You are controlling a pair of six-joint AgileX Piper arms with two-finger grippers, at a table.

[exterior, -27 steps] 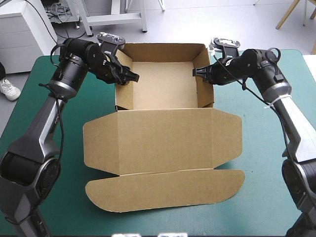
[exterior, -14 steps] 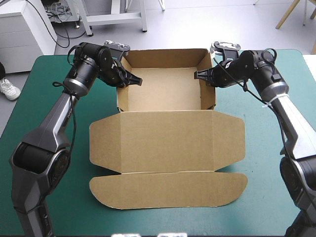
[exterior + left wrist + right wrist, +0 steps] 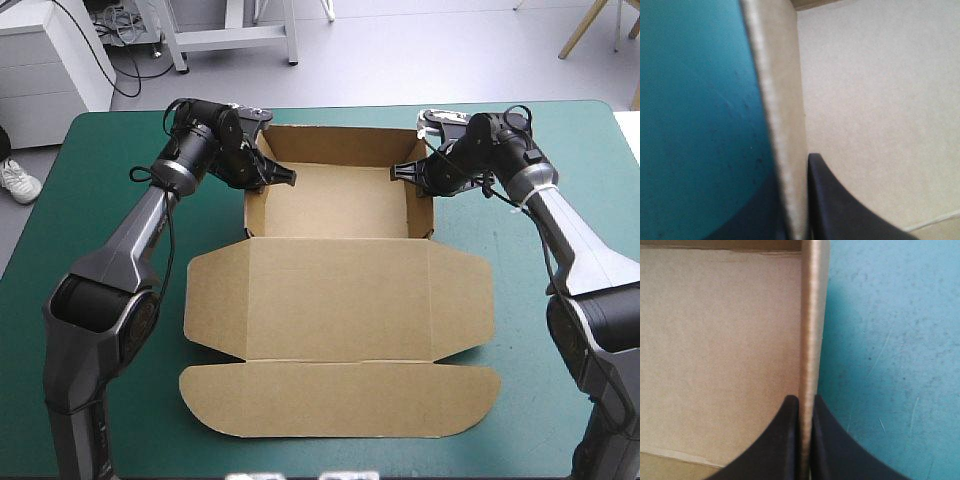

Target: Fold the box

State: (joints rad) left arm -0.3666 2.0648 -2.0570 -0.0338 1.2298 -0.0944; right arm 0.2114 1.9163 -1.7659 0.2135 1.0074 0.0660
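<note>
Clamping opposite side walls of the box [image 3: 340,200], the left pincer [image 3: 287,179] and right pincer [image 3: 396,172] are holding it between them. It is being lowered near the worktop's [image 3: 530,330] far edge, its lid [image 3: 340,295] lying flat toward the robot.

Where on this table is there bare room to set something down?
Most room: the bare teal-green cover between the box's flat lid and the right arm, and at the far left corner outside the left arm. Crowded: the tray's side walls, held by the left gripper and right gripper.
</note>
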